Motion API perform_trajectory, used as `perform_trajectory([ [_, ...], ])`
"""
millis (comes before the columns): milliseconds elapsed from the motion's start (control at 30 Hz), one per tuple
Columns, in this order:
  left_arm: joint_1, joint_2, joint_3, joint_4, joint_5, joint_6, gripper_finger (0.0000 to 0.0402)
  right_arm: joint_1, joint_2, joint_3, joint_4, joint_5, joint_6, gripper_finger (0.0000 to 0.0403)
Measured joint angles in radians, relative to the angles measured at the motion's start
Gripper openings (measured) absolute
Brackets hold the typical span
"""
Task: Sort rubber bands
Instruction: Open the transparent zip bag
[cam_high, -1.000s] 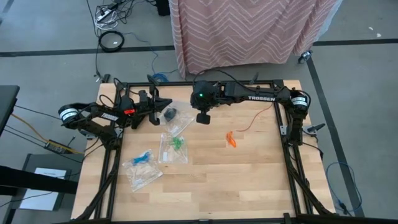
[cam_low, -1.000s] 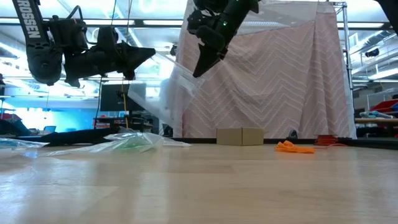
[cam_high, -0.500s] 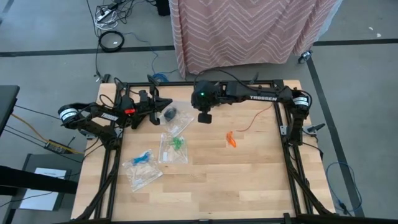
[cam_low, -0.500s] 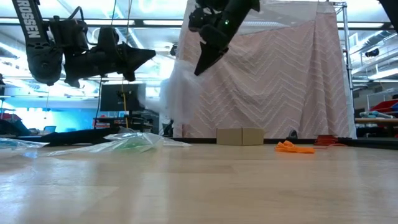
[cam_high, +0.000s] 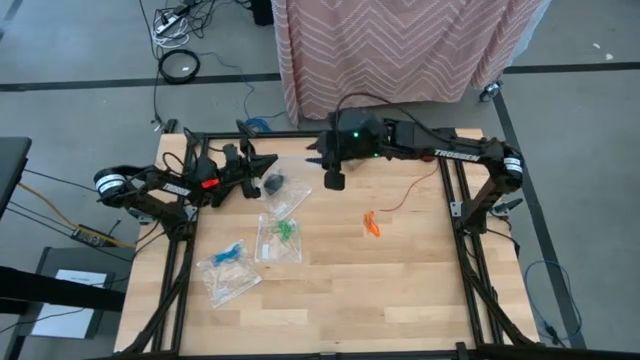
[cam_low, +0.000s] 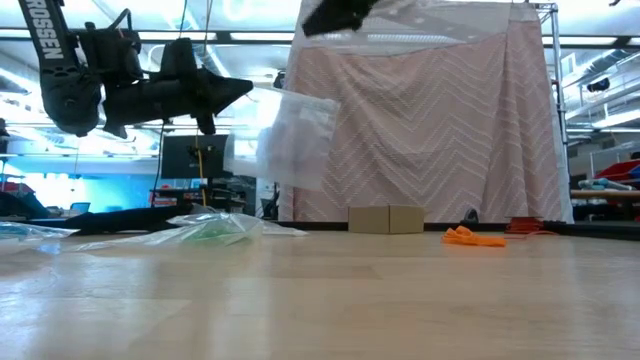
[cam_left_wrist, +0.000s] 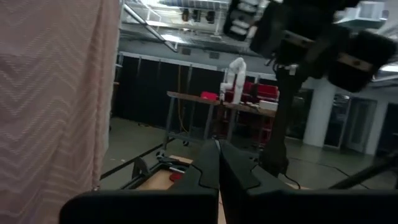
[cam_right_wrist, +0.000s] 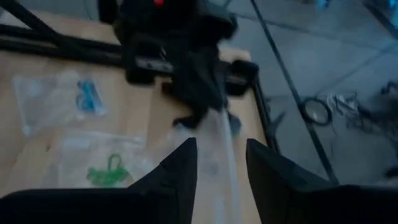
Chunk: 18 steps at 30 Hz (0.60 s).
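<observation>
The rubber bands are small thin loops, grouped by colour. From above, a loose orange bunch (cam_high: 372, 224) lies bare on the wood right of centre. A green cluster (cam_high: 285, 230) sits inside a clear bag (cam_high: 277, 243) at the middle. Blue ones (cam_high: 229, 253) sit in a second bag (cam_high: 229, 275) at lower left. A dark clump (cam_high: 272, 183) sits in a third bag (cam_high: 288, 198) at upper centre. Counting an empty one, that makes four clear bags and four colour groups; single bands are too small to count.

The left gripper (cam_high: 270, 163), upper left, has its fingers pressed together, pinching the top edge of an empty clear bag, which hangs above the table (cam_high: 400, 290). The right gripper (cam_high: 333, 180), at upper centre just beside that bag, has its fingers spread apart and empty.
</observation>
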<state>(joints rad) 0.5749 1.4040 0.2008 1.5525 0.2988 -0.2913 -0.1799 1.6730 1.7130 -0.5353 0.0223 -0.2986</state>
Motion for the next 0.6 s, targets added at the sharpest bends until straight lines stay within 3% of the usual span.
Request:
perform_trajectory([
  [133,-0.048,0.0,0.0,0.012,-0.04,0.019,0.0002,0.031,0.031,0.0,-0.005,-0.001,-0.068,0.0122],
  [600,-0.159,0.001,0.014,0.018,-0.127,0.1,0.0001,0.046,0.107,0.0,-0.046,0.029,-0.07,0.0122],
])
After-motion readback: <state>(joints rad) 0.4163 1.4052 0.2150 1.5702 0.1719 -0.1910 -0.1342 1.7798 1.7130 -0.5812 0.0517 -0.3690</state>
